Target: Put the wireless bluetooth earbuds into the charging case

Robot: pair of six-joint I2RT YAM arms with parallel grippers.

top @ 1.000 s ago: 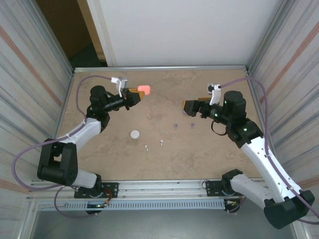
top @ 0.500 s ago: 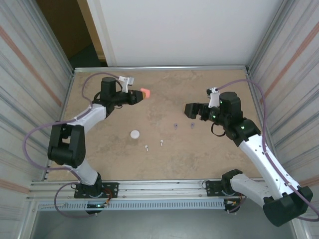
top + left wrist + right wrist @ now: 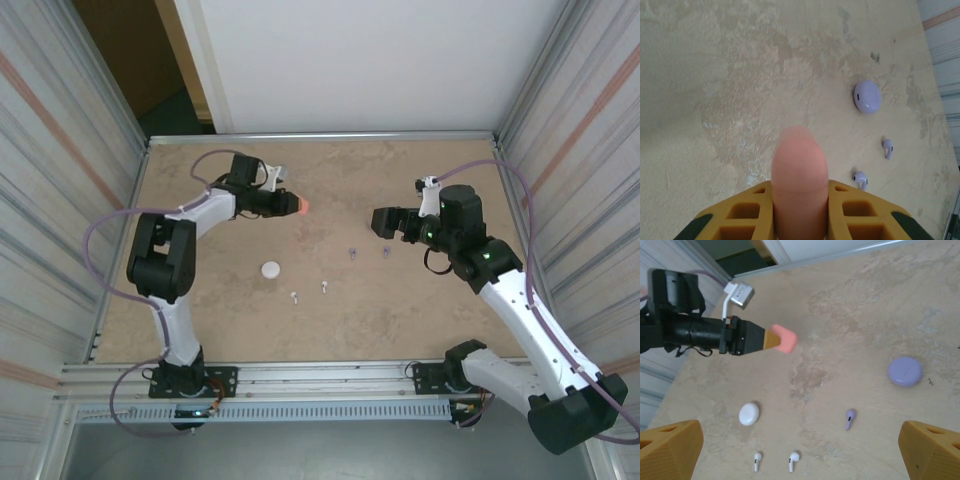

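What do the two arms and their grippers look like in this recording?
The left arm and right arm have black joint housings and white link shells, each trailed by a lavender cable. A white camera bracket sits at each wrist. The left gripper and right gripper have yellow fingers moulded with rectangular pockets. Green lights glow on the right arm.

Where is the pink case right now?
The pink case is clamped in the left gripper, left of centre in the top view, beyond the white case.
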